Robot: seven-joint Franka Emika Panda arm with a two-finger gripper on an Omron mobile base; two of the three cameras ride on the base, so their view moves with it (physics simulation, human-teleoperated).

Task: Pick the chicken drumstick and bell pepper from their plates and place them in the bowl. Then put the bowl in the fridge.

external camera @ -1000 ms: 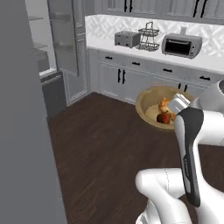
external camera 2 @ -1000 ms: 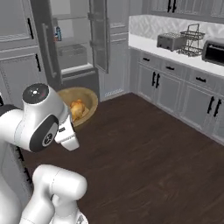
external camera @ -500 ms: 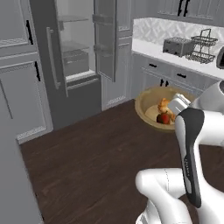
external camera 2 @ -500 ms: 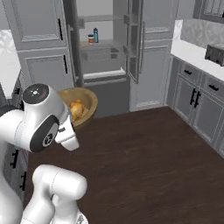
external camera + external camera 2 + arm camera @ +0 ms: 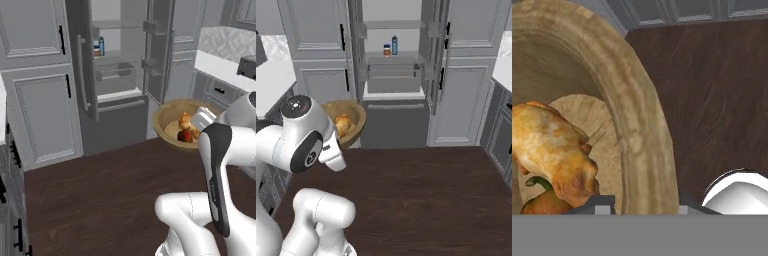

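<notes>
Pincer: (image 5: 641,202) clamped on the rim of the bowl (image 5: 643,130), one tip inside the wall, one outside; the bowl is carried in the air above the dark wood floor (image 5: 426,195).
Bowl, base views: tan wood, held at the end of the arm, in front of the fridge (image 5: 120,75) but well short of it (image 5: 353,120).
Chicken drumstick: (image 5: 554,150) golden-orange, lying in the bowl's bottom (image 5: 186,120), touching the pepper.
Bell pepper: (image 5: 547,205) just beside and partly under the drumstick in the hand view; red, low in the bowl in the left base view (image 5: 185,135).
Fridge: doors open, glass shelves and a clear drawer (image 5: 393,80) showing; two small containers (image 5: 391,47) stand on the shelf just above the drawer.
</notes>
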